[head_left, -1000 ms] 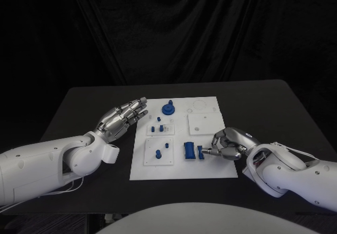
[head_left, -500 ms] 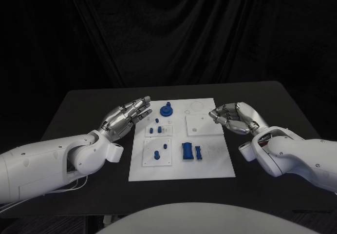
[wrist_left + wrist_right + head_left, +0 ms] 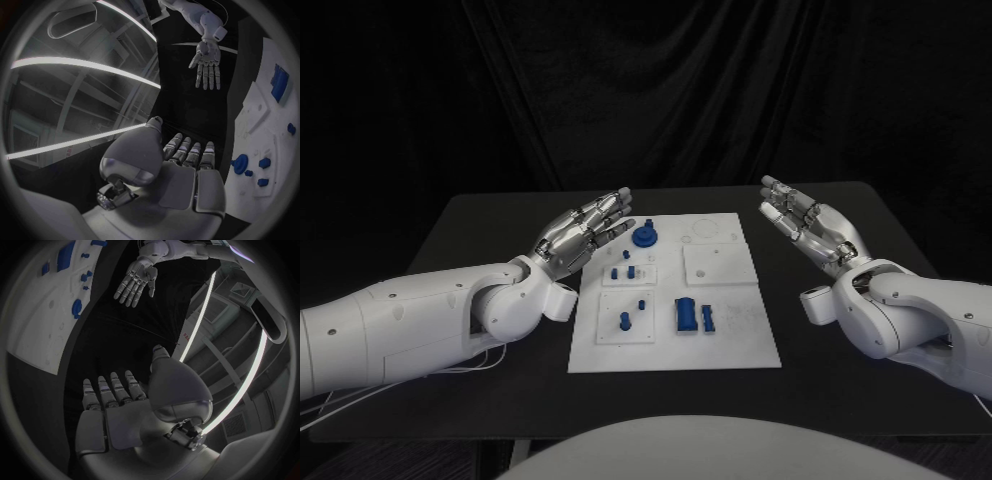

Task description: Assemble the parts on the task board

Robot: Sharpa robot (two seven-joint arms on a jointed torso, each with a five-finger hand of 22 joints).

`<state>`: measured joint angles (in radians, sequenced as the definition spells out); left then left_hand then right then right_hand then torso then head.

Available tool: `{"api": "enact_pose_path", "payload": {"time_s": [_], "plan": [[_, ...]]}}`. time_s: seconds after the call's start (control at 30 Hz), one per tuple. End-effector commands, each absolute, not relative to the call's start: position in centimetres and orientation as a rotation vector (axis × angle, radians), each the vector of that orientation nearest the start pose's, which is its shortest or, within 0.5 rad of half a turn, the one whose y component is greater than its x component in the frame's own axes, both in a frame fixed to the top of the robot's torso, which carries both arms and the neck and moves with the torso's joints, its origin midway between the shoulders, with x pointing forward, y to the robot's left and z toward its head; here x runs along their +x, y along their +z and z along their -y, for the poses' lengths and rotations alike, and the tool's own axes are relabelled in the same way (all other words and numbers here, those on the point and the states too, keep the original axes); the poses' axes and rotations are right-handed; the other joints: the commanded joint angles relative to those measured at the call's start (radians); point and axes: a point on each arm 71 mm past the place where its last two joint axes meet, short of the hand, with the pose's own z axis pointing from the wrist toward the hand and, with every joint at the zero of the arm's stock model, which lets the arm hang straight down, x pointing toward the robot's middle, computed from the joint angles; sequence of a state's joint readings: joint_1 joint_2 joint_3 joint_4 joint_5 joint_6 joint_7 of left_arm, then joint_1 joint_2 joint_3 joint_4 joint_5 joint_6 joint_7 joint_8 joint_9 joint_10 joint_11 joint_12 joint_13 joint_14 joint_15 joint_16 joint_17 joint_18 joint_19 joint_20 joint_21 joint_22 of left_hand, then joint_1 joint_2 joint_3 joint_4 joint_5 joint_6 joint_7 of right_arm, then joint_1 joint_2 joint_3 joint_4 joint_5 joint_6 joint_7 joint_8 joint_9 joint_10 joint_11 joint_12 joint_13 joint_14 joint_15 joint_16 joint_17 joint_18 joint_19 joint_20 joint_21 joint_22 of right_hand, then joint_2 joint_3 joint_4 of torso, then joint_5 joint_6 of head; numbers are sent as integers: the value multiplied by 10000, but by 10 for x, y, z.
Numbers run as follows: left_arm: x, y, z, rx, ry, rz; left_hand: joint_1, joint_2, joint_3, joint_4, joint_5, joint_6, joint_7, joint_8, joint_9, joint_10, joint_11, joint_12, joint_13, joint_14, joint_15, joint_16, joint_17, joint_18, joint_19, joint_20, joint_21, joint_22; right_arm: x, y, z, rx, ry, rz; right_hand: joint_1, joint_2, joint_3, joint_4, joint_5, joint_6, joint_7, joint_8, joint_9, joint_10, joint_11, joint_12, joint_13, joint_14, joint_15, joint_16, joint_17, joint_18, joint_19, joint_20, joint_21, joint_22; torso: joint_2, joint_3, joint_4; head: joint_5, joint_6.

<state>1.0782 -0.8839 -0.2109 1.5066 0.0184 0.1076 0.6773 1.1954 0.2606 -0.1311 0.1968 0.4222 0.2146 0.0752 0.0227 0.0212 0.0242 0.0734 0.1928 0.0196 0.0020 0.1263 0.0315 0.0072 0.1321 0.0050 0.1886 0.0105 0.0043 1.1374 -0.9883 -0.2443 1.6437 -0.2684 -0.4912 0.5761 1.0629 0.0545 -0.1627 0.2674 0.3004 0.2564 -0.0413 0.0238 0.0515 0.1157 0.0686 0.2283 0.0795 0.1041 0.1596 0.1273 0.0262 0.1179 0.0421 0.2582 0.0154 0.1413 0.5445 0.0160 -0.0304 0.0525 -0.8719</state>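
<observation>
The white task board (image 3: 733,335) lies in the middle of the black table. On it are a blue round knob part (image 3: 646,235), small blue pegs (image 3: 625,255), a blue peg (image 3: 625,321) and a blue block (image 3: 691,312) with a smaller piece beside it. My left hand (image 3: 586,228) hovers open above the board's left far side, fingers stretched out, holding nothing. My right hand (image 3: 805,225) is raised open beyond the board's right far corner, palm inward. The left wrist view shows the board (image 3: 269,125) and the right hand (image 3: 206,62); the right wrist view shows the left hand (image 3: 136,282).
The black table (image 3: 473,230) has bare surface left and right of the board. A dark curtain hangs behind the table. The board's square white insets (image 3: 718,262) are one with blue pegs on it and one bare.
My right hand let go near the blue block, rose from the board's near right side to its far right and opened flat. My left hand lifted slightly and stayed open.
</observation>
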Motion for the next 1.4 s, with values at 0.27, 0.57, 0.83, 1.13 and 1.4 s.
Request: {"api": "enact_pose_path", "payload": {"time_s": [0.27, 0.57, 0.83, 1.13, 1.4], "plan": [[434, -265, -214, -11297, -18254, -14687, -5812, -1267, 1311, -941, -2052, -1026, -752, -227, -212, -242, -734, -934, -196, -20, -1263, -315, -72, -518, -50, -914, -105, -43, 443, -235, 220, 10031, 12771, -13391, -5160, -545, 793, -1299, -1462, -1256, 413, -238, -515, -1157, -686, -1113, -795, -1041, -798, -1273, -262, -473, -421, -1260, -154, -687, 18, -39, 85, -136, 697], [448, -251, -203, -11435, -15922, -13889, -7711, -1679, 1311, -1968, -2723, -1360, -752, -227, -212, -242, -734, -1928, -196, -20, -1263, -315, -72, -1321, -50, -1886, -105, -43, 461, -225, 193, 12012, 12309, -12217, -6841, -545, 1627, -1726, -1934, -1639, 413, -238, -515, -1157, -686, -1473, -795, -1041, -1596, -1273, -262, -1179, -421, -1647, -154, -1413, 4, -119, 229, -392, 2028], [457, -236, -196, -11752, -13820, -12961, -8919, -2606, 1311, -1968, -3152, -2146, -752, -227, -212, -242, -734, -1928, -196, -20, -1263, -315, -72, -1321, -50, -1886, -105, -43, 462, -224, 192, 12089, 12289, -12178, -7916, -545, 1627, -2674, -2235, -2564, 413, -238, -515, -1157, -686, -2283, -795, -1041, -1596, -1273, -262, -1179, -421, -2582, -154, -1413, -2, -157, 298, -514, 2662], [461, -225, -193, -12050, -12449, -12264, -9860, -2606, 1311, -1968, -3485, -2146, -752, -227, -212, -242, -734, -1928, -196, -20, -1263, -315, -72, -1321, -50, -1886, -105, -43, 462, -224, 192, 12089, 12289, -12178, -8759, -545, 1627, -2674, -3004, -2564, 413, -238, -515, -1157, -686, -2283, -795, -1041, -1596, -1273, -262, -1179, -421, -2582, -154, -1413, -3, -160, 304, -525, 2719], [462, -224, -192, -12089, -12289, -12178, -10443, -2606, 1311, -1968, -4222, -2146, -752, -227, -212, -242, -734, -1928, -196, -20, -1263, -315, -72, -1321, -50, -1886, -105, -43, 462, -224, 192, 12089, 12289, -12178, -9255, -545, 1627, -2674, -3004, -2564, 413, -238, -515, -1157, -686, -2283, -795, -1041, -1596, -1273, -262, -1179, -421, -2582, -154, -1413, -3, -160, 304, -525, 2719]]}}
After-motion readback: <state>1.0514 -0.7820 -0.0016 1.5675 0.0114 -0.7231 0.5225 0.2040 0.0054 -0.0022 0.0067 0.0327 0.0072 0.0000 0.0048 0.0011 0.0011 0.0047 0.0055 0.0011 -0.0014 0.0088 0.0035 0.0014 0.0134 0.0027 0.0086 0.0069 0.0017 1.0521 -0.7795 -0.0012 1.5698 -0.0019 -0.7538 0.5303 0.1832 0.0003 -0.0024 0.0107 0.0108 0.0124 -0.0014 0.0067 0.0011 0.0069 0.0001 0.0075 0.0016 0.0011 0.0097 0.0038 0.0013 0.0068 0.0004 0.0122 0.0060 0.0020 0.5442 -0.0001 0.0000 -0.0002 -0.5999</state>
